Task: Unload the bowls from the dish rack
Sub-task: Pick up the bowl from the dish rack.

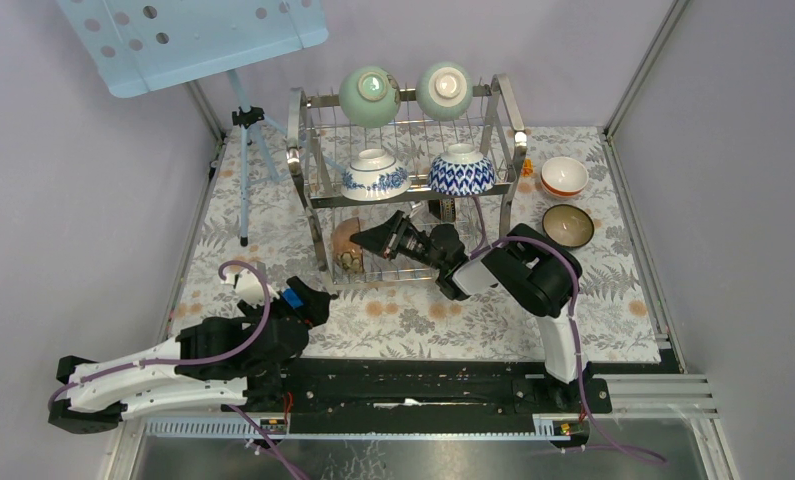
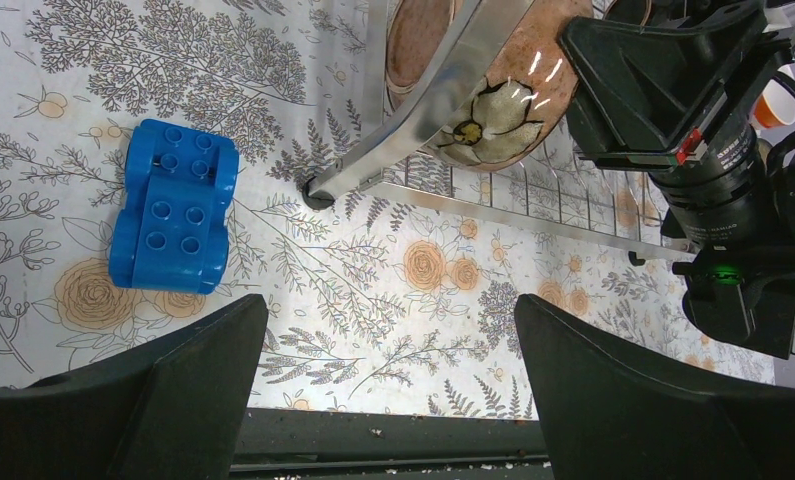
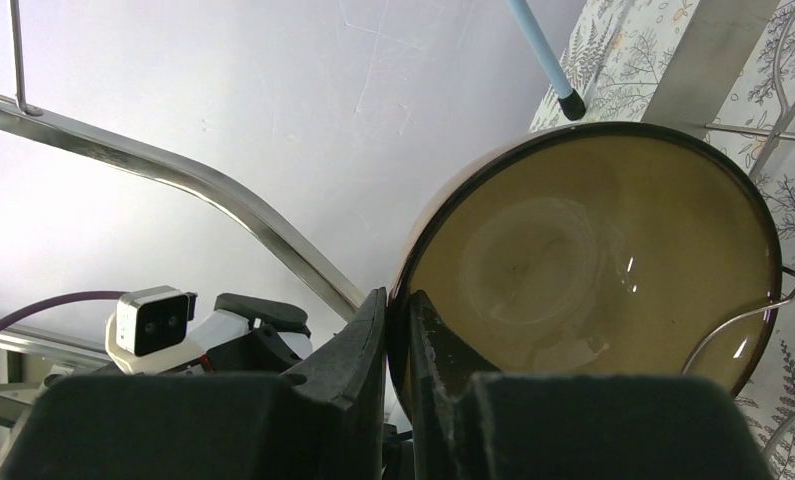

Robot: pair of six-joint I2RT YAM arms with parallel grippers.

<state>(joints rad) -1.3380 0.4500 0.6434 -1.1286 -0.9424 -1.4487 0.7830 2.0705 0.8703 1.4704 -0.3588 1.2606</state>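
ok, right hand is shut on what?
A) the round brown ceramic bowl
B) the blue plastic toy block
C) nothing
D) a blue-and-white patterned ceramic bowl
A: in the right wrist view the right hand pinches the rim of the round brown ceramic bowl, which sits low in the shiny steel wire dish rack.

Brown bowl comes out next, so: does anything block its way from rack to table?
The right gripper pinches the rim of the brown bowl. The dish rack has its upper shelf overhead and a frame tube alongside; the front looks open.
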